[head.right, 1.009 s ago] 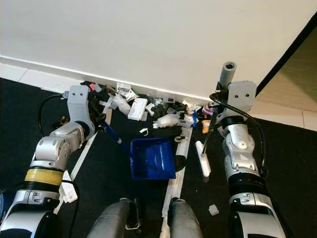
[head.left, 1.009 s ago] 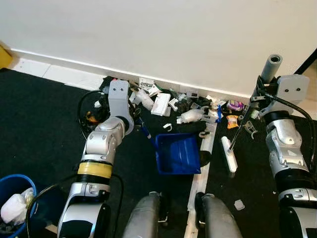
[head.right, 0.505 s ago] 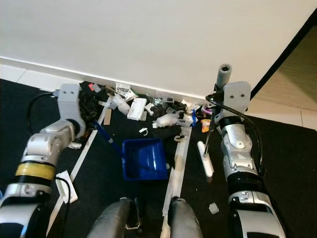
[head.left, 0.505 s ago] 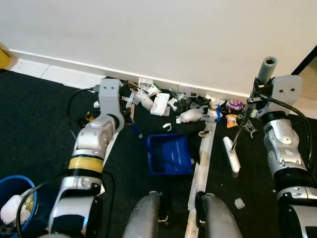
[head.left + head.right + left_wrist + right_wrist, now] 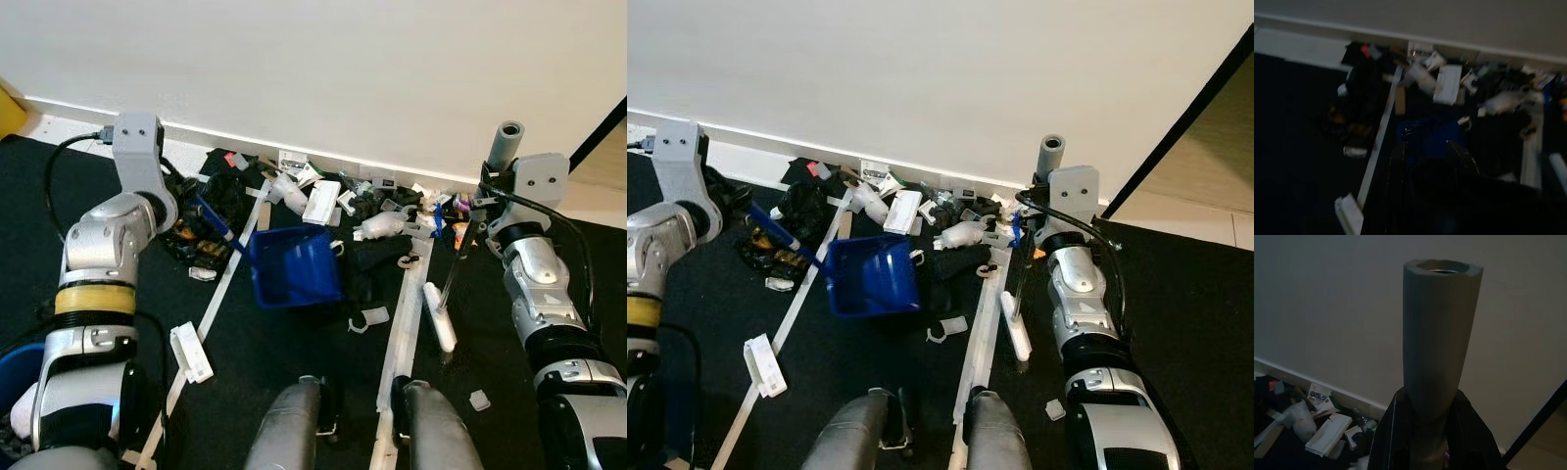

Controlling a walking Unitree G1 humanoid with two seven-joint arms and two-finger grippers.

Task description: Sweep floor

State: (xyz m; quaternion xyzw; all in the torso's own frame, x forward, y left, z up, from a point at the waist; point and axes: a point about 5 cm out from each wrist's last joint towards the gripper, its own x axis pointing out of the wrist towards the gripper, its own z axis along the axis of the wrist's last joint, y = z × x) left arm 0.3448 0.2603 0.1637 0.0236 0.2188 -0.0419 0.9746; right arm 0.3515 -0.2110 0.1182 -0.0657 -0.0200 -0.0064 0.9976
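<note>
Dark floor (image 5: 118, 411), litter by wall | R gripper (image 5: 1436, 450) clamps broom handle (image 5: 1440, 342) | L gripper (image 5: 1427, 161) prob. grips blue dustpan (image 5: 291, 266)

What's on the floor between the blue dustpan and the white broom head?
Between the blue dustpan and the white broom head, the eye views show black crumpled stuff, a small white scrap and a white floor strip.

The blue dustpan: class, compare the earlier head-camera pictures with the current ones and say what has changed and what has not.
The left gripper has swung the blue dustpan toward the robot's left, off the white floor strip and closer to the litter pile along the wall. The camera barely shifted. The right gripper remains shut on the broom, its head on the floor.
</note>
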